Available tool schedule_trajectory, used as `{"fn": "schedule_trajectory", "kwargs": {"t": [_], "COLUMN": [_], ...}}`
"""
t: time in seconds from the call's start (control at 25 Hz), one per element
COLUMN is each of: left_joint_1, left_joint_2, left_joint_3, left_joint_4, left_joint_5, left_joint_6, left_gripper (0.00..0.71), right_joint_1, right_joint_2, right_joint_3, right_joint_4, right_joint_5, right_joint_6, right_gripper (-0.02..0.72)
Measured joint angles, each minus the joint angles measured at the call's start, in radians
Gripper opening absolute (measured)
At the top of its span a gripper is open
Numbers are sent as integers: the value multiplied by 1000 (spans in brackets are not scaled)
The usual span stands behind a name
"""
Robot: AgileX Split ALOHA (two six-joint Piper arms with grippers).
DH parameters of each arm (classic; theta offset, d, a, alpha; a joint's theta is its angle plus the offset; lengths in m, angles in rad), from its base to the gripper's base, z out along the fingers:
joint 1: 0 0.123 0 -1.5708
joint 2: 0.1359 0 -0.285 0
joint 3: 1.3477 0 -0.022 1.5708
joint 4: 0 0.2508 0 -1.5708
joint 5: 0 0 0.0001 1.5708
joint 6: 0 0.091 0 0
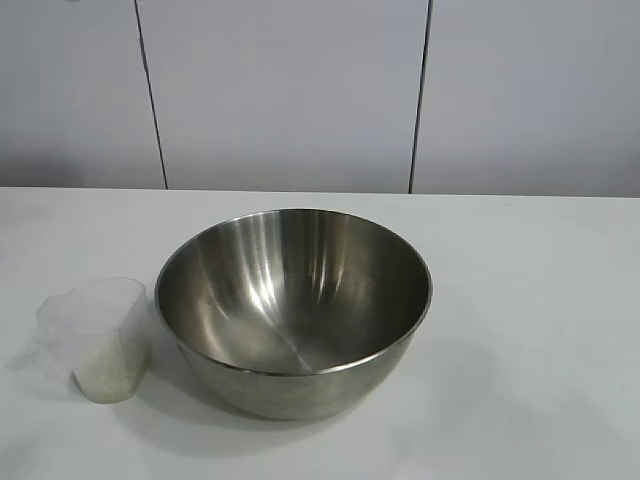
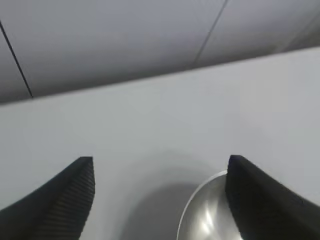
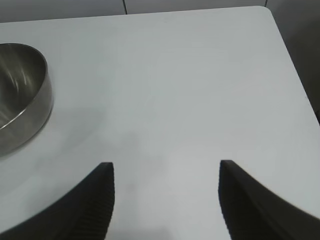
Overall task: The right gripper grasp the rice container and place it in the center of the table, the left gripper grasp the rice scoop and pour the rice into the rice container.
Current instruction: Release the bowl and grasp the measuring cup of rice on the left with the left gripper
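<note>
The rice container [image 1: 293, 305], a large shiny steel bowl, stands on the white table [image 1: 540, 300] near its middle, and its inside looks bare. Close to its left side stands the rice scoop [image 1: 100, 340], a small translucent cup with white rice [image 1: 105, 375] in its lower part. Neither arm shows in the exterior view. My left gripper [image 2: 160, 162] is open over bare table, with the bowl's rim [image 2: 200, 215] beside one finger. My right gripper [image 3: 166, 165] is open too, nothing between its fingers, and the bowl [image 3: 22, 95] lies well off to one side.
A pale panelled wall [image 1: 290, 90] rises behind the table's far edge. The table's rounded corner [image 3: 267, 10] and side edge show in the right wrist view, with dark floor beyond.
</note>
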Motion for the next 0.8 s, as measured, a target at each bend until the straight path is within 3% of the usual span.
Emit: {"fn": "schedule_trajectory", "kwargs": {"t": [0.12,0.24,0.44,0.6,0.8], "left_joint_1": [-8,-40,-94,-95,-95], "left_joint_2": [-106,-236,-437,-475,-475], "left_joint_3": [137,343,705,877,1015], "left_joint_4": [14,115,417,591,625], "left_joint_5": [-147,-349,-619,-676,-704], "left_joint_6": [6,-13,-176,-219,-231], "left_gripper": [531,531,531,531,531], "right_joint_1": [0,0,0,0,0], "right_joint_2": [0,0,0,0,0], "right_joint_3": [0,0,0,0,0], "right_joint_4": [0,0,0,0,0], "right_joint_5": [0,0,0,0,0], "right_joint_6": [0,0,0,0,0], "right_gripper": [419,419,419,419,419]}}
